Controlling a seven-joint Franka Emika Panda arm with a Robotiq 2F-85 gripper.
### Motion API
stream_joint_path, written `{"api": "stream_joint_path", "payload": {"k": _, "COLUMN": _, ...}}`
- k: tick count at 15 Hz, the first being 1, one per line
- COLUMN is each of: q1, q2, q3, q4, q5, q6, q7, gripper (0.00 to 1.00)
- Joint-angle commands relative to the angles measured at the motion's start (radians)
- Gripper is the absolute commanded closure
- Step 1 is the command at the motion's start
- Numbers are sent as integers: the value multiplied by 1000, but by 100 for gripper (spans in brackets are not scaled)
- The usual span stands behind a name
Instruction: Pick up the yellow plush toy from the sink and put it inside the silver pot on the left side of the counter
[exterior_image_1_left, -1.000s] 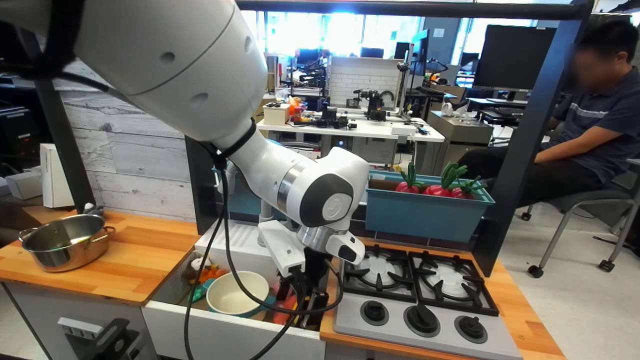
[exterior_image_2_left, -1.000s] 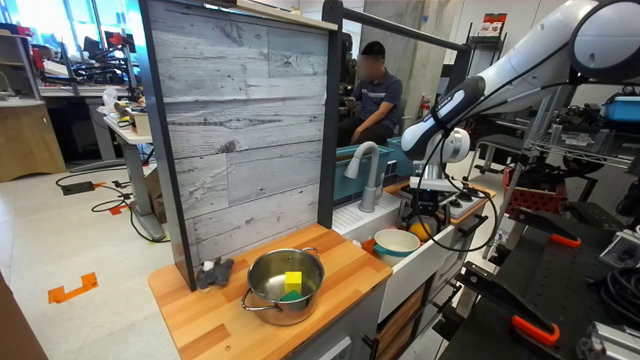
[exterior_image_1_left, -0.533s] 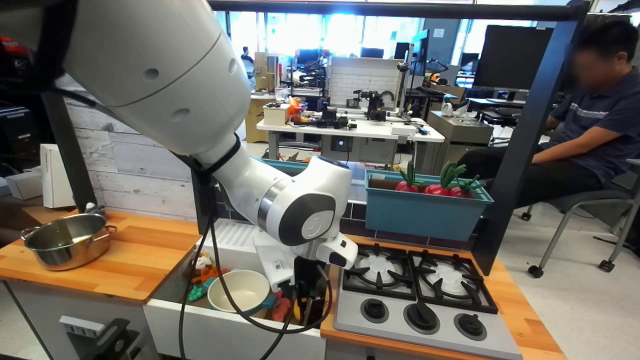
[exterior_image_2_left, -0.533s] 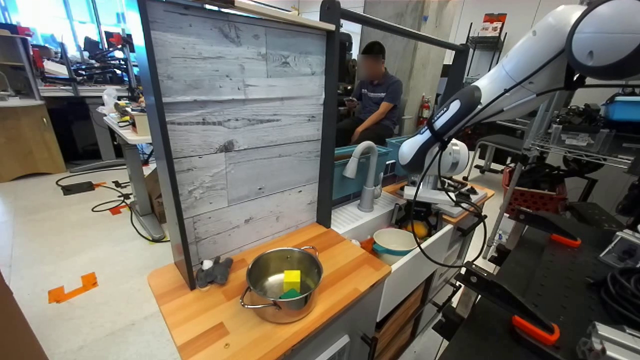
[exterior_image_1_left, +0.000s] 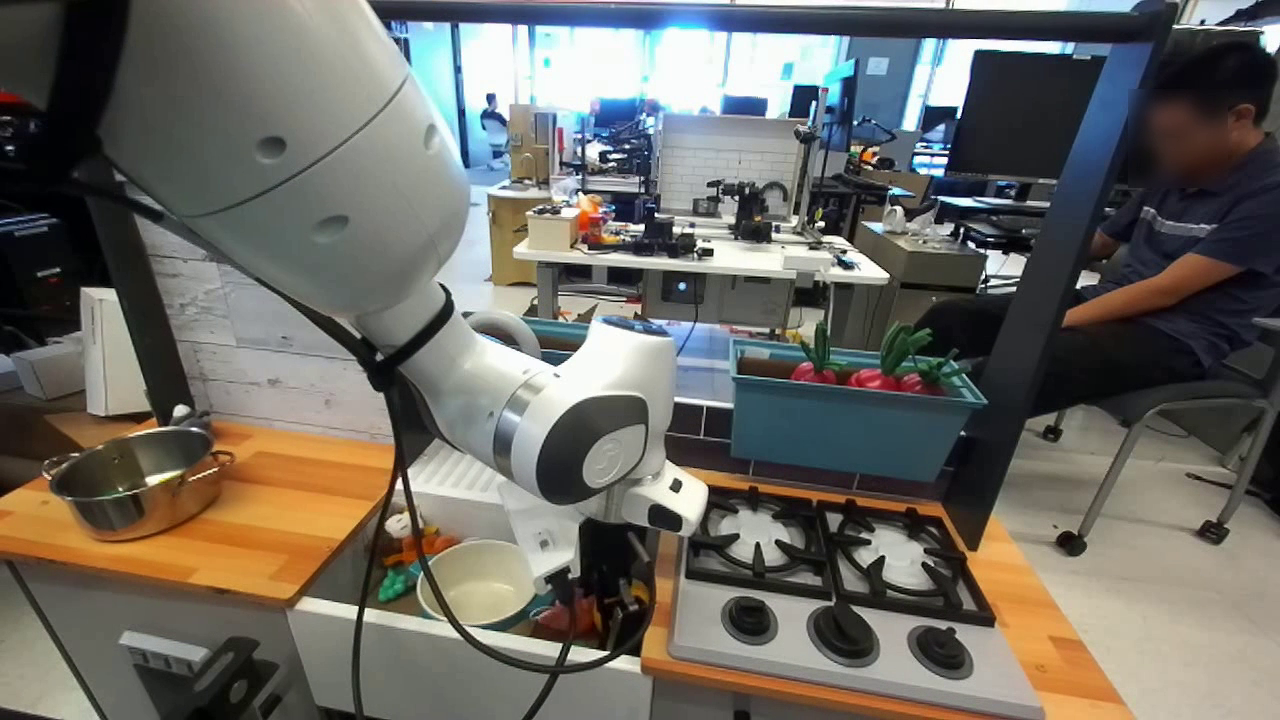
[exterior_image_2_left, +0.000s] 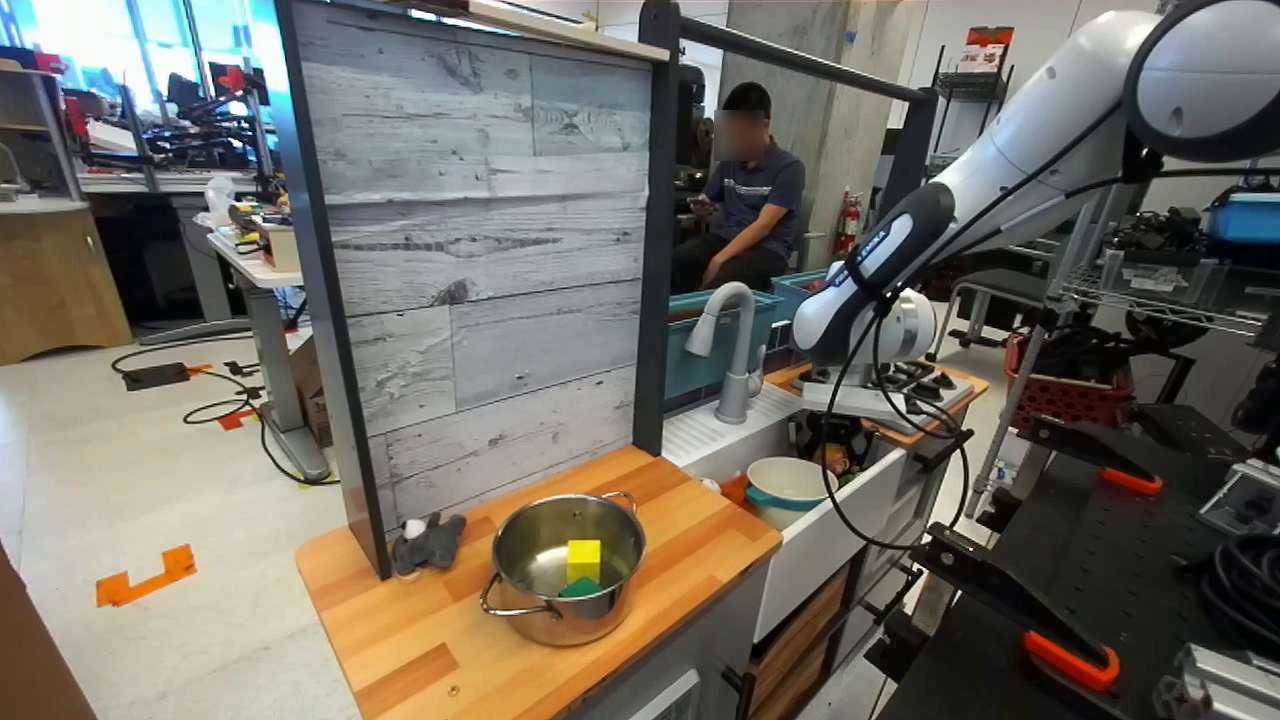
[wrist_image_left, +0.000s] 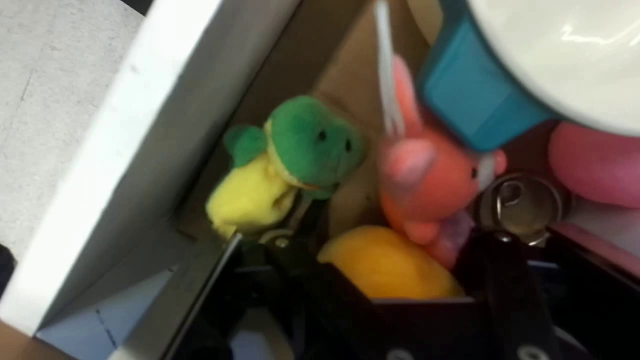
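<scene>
The yellow plush toy (wrist_image_left: 387, 262), a rounded yellow-orange lump, lies in the sink and shows between the fingers in the wrist view, its lower part hidden by the gripper. My gripper (wrist_image_left: 392, 240) is low in the sink with its fingers apart on both sides of the toy; contact cannot be told. In an exterior view the gripper (exterior_image_2_left: 832, 435) mostly covers the toy. The sink (exterior_image_1_left: 470, 665) has a white front wall, which also shows in the wrist view (wrist_image_left: 120, 150). The silver pot (exterior_image_2_left: 570, 625) stands on the wooden counter (exterior_image_2_left: 420, 665), with a yellow and a green block inside.
A green-headed plush with a yellow body (wrist_image_left: 250, 195), a coral plush (wrist_image_left: 430, 180) and a teal-and-cream pot (wrist_image_left: 470, 85) crowd the gripper. The faucet (exterior_image_2_left: 740, 350) rises behind the sink. The stovetop (exterior_image_1_left: 840, 600) adjoins it. Cables hang in loops from the arm.
My gripper has moved down into the sink and leftward in an exterior view, over the yellow plush toy. The toy was more visible earlier. The pot has stayed in place.
</scene>
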Motion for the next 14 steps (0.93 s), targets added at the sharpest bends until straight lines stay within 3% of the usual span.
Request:
{"api": "stream_joint_path", "payload": {"k": 1, "q1": 12, "q2": 67, "q3": -32, "q4": 67, "q5": -22, "q6": 123, "q7": 4, "gripper": 78}}
{"api": "stream_joint_path", "payload": {"k": 4, "q1": -5, "q2": 19, "q3": 4, "q4": -17, "q5": -42, "q6": 143, "q7": -89, "gripper": 100}}
{"api": "stream_joint_path", "payload": {"k": 11, "q1": -37, "q2": -76, "q3": 77, "q4": -230, "q5": -38, "q6": 354, "q7": -343, "gripper": 100}}
{"api": "stream_joint_path", "payload": {"k": 14, "q1": -79, "q2": -127, "q3": 125, "q4": -328, "q5": -59, "q6": 400, "q7": -516, "gripper": 100}}
